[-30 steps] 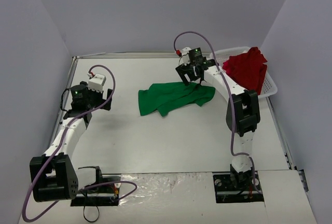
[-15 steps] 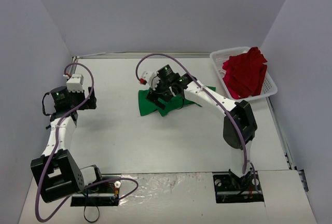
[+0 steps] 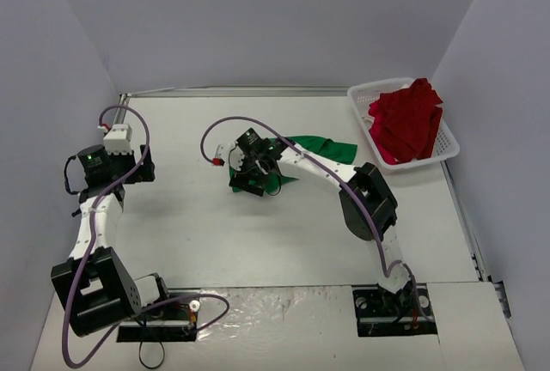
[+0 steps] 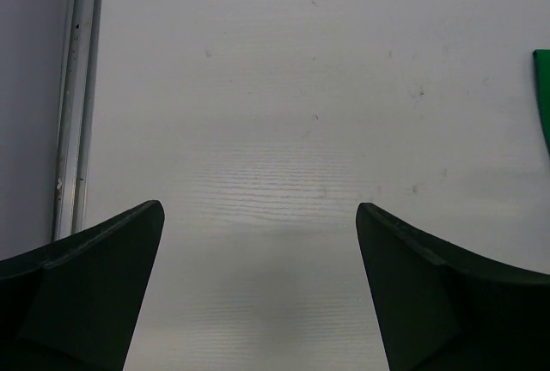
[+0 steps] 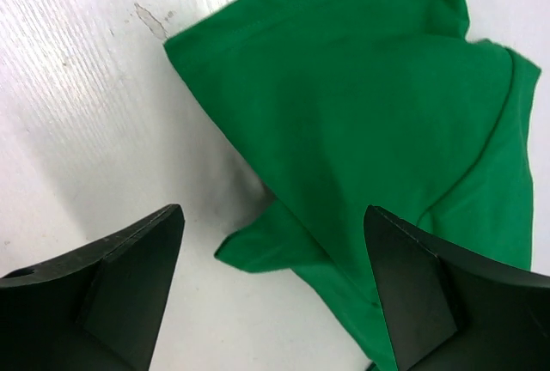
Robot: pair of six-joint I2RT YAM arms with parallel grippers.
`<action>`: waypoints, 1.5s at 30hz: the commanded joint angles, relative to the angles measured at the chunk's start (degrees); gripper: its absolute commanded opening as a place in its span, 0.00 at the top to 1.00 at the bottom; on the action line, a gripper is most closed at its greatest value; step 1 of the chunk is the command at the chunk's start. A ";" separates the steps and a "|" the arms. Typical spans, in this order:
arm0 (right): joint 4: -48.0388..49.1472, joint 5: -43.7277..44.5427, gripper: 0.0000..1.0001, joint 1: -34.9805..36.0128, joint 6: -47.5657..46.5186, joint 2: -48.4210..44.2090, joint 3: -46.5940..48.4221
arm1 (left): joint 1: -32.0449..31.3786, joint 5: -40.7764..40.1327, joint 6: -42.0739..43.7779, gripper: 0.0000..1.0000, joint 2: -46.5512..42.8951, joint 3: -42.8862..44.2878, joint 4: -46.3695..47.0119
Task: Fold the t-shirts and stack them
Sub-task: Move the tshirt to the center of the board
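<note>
The right tool (image 5: 273, 216), jaws spread wide and gripping nothing, hangs over the left corner of the green t-shirt (image 5: 361, 105), crumpled mid-way across the surface (image 3: 223, 234). The left tool (image 4: 258, 208), equally spread, hovers over bare surface beside the left edge rail (image 4: 76, 88). The white basket (image 3: 364, 94) at the far right corner holds the red t-shirt (image 3: 406, 120), heaped above its rim.

A robotics lab test cell: plain pale walls (image 3: 275, 19) box in a white table (image 3: 258, 242) across the upper frame, and the left arm (image 3: 93, 221) and right arm (image 3: 322, 173), trailing purple cables (image 3: 236, 118), are bolted along the bottom edge
</note>
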 commanded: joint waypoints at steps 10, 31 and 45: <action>0.29 1.83 0.21 3.10 -1.39 6.81 7.03 | 0.78 1.94 -0.33 0.06 -0.31 0.97 0.40; 0.20 2.53 0.97 1.16 0.89 12.53 12.13 | 0.87 4.66 -0.24 0.06 -0.22 0.36 0.57; -0.76 1.48 0.69 1.95 2.38 9.63 11.24 | 0.87 5.72 -0.07 0.06 -0.66 0.36 0.57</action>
